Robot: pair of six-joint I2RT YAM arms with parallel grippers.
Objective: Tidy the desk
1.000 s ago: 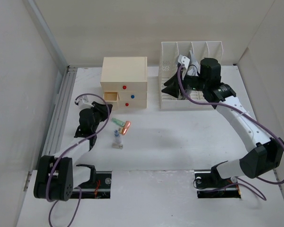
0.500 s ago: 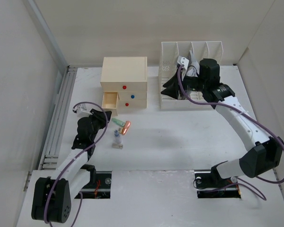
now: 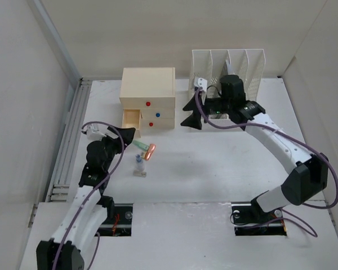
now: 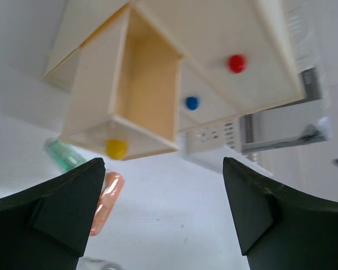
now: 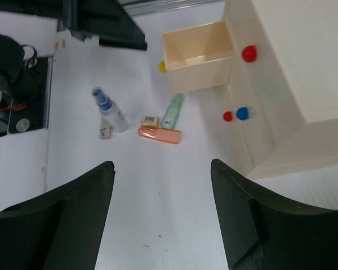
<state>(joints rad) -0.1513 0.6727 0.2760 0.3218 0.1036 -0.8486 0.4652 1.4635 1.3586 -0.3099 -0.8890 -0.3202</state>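
The right gripper has come out of the rack and swung left, and the left gripper has drawn back toward the near side from the box, whose drawer now stands further out. The desk lies flat under everything, filling the space between the pale walls, with its far edge along the back wall and its left edge along a metal rail. Its near part runs out under the arm bases, so its long axis cannot be told. The box stands far left of middle on the desk, and the rack is to its right against the far wall. The drawer, the box's lower-left one, points near and carries a yellow knob. The box's closed fronts have red and blue knobs. Just near of the drawer lie a green tube and an orange piece side by side, and near of those a spray bottle standing upright. The left gripper hovers just near of the drawer, fingers spread wide and holding nothing. The right gripper hangs above the desk between box and rack, fingers likewise apart and empty.
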